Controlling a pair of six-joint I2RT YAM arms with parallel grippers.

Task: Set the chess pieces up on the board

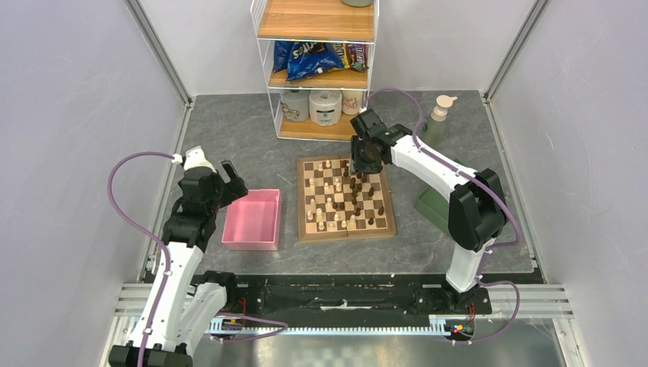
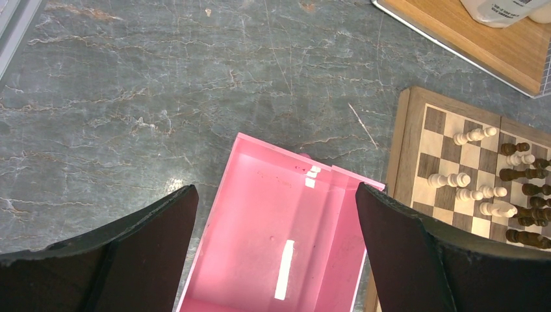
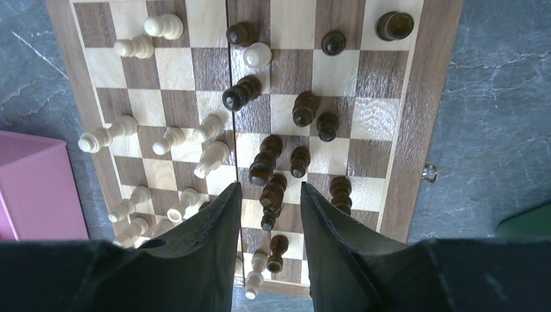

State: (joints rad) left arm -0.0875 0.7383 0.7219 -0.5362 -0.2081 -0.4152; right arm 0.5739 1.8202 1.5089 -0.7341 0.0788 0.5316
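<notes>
We noted the right gripper point(image 3: 270, 198) over the right half of the square wooden checkered chessboard point(image 3: 416, 130). Its jaws were narrow, hovering above the tiny dark brown chess pieces point(image 3: 273, 188) without visibly touching them. Cream and dark pieces lay jumbled across the squares. Pieces crowded together below both fingers, so we judged closing down there might topple them or pinch two. The left gripper point(image 2: 273, 195), wide and empty, hovered above the pink plastic tray point(image 2: 247, 169) left of the board.

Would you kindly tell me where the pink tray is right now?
In the top view the pink tray sits just left of the board, beside the left hand.
</notes>
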